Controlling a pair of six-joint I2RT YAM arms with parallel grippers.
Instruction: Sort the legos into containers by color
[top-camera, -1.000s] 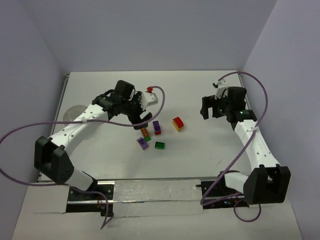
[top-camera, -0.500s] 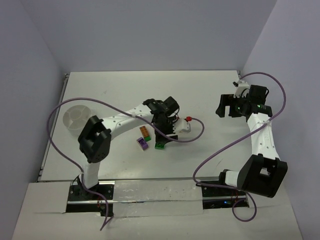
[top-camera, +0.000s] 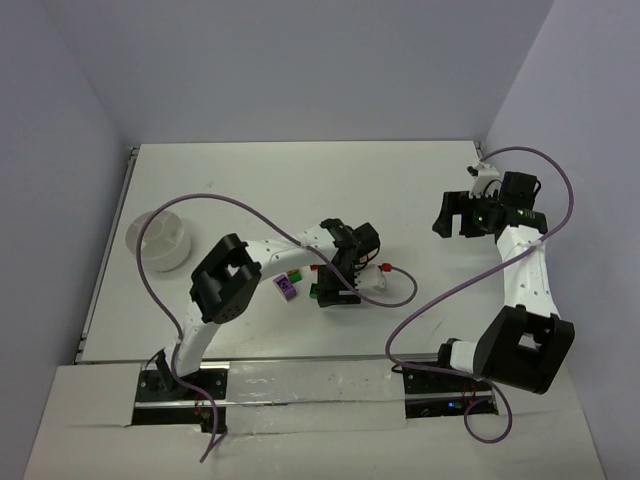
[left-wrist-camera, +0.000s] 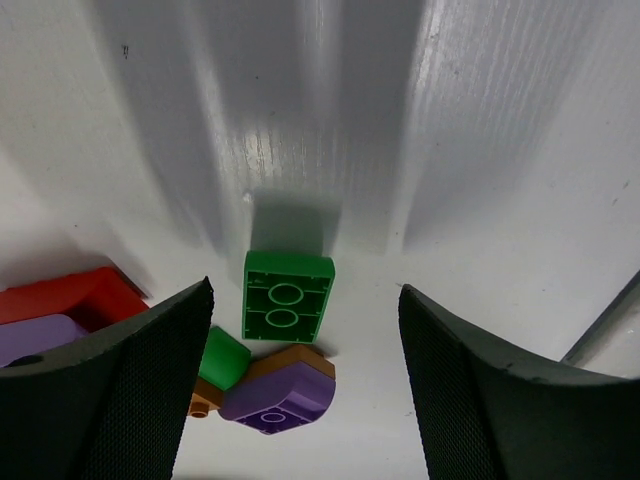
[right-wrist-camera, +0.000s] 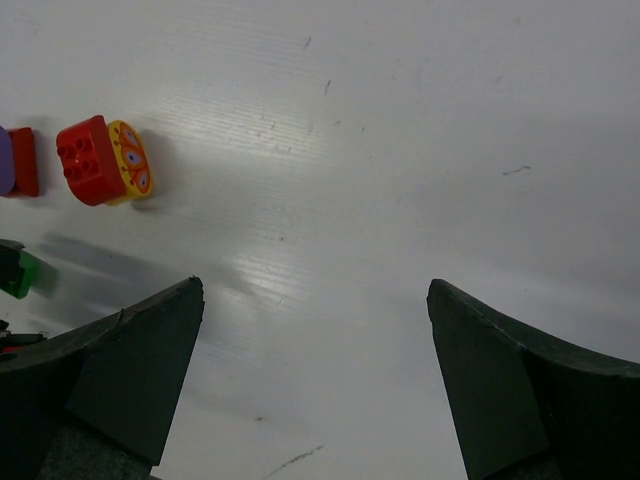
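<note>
One green lego (left-wrist-camera: 288, 297) now framed by left end effector (left-wrist-camera: 305, 300), moved rightward.

In the left wrist view a red brick (left-wrist-camera: 70, 295) and the purple brick (left-wrist-camera: 35, 338) beside it are cut off by a gripper finger (left-wrist-camera: 100, 400) and the frame edge — an orange brick (left-wrist-camera: 300, 362) lies mostly hidden under another purple piece (left-wrist-camera: 275, 405). The right wrist view clips a green brick (right-wrist-camera: 22, 272) at its left edge.
</note>
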